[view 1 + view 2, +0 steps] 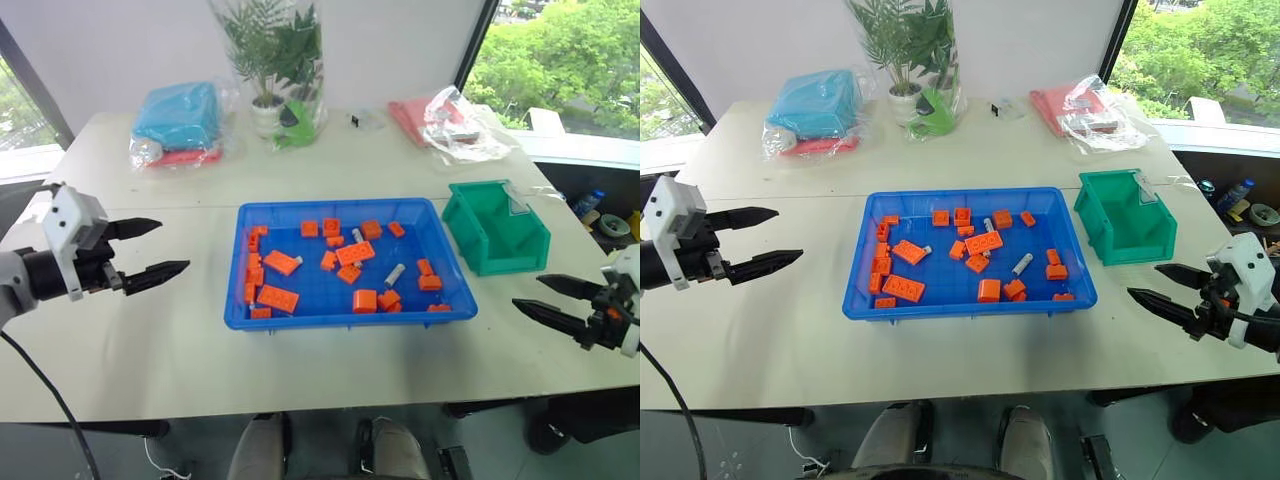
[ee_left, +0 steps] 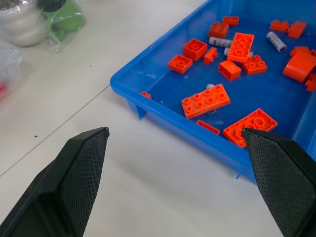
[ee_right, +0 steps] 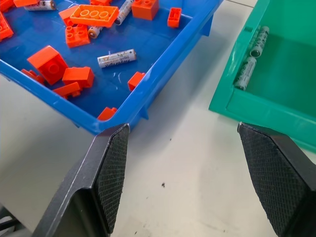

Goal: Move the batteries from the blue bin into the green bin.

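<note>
From the head views, the blue bin [image 1: 240, 300] is seen mid-table with batteries [image 1: 394, 274] among orange blocks [image 1: 355, 252], the green bin [image 1: 495, 228] just right. Left gripper [image 1: 152, 248] is spread wide and right gripper [image 1: 1155, 285] part open, both empty. In the right wrist view, two batteries [image 3: 245, 73] are shown inside the green bin.

orange toy blocks [image 1: 355, 252] scattered on tray floor. potted plant [image 1: 272, 60] in clear wrap at table's [image 1: 150, 330] far edge, bagged light-blue cloth bundle [image 1: 180, 115] left, bagged pink cloth [image 1: 425, 118] right.
</note>
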You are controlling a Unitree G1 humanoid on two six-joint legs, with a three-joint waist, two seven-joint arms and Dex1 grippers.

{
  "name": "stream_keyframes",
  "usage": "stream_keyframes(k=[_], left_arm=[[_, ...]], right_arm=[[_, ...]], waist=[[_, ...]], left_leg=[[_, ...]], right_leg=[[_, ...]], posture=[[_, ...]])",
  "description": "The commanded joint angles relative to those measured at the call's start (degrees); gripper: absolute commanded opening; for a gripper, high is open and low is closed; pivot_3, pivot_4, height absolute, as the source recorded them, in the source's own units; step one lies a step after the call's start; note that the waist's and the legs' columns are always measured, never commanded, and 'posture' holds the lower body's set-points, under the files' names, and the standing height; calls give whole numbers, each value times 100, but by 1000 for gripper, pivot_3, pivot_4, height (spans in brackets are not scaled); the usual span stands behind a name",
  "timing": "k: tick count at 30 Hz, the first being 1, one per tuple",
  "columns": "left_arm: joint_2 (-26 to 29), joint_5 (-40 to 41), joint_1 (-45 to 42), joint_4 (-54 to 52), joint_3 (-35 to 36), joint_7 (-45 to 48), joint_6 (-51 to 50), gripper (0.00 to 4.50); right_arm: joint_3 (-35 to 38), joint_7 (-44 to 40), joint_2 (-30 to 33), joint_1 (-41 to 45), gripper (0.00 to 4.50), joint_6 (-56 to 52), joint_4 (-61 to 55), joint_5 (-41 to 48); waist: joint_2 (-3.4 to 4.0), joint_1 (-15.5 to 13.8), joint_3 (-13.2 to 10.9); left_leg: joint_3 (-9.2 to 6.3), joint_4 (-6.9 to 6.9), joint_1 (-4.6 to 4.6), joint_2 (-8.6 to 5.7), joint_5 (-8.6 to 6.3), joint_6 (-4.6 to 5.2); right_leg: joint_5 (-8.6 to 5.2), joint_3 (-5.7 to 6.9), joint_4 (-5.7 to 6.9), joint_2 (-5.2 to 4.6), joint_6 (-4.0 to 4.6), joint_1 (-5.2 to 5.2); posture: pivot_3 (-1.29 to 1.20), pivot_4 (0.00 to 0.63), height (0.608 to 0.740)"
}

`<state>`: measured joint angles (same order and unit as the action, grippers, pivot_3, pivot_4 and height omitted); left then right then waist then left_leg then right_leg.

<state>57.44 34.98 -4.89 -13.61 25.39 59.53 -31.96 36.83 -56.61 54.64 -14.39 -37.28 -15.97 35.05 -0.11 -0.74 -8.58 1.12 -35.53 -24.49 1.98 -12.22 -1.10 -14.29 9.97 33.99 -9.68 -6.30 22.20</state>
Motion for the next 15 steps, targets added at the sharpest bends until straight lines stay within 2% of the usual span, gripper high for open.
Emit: stream_keyframes(k=[1, 12, 15], left_arm=[[-22, 20, -114, -74, 40, -23, 98, 4500], [-117, 58, -84, -261, 20, -318, -56, 4500], [-158, 346, -41, -464, 119, -299, -282, 4500]], right_arm=[[228, 16, -6, 31, 3583, 24, -165, 59], [-32, -105, 226, 510, 3583, 96, 100, -14], [-261, -184, 365, 817, 4456, 4, 190, 6]], waist=[[2, 0, -2], [-7, -3, 2], [-9, -1, 2]], left_leg=[[-2, 0, -1, 6, 0, 1], [23, 13, 7, -3, -1, 1], [29, 17, 10, -3, -1, 1]], right_leg=[[0, -4, -2, -1, 0, 1], [1, -21, -3, -2, 0, 11], [6, -21, 2, 0, 7, 13]], posture=[[0, 150, 672], [0, 150, 672], [0, 150, 672]])
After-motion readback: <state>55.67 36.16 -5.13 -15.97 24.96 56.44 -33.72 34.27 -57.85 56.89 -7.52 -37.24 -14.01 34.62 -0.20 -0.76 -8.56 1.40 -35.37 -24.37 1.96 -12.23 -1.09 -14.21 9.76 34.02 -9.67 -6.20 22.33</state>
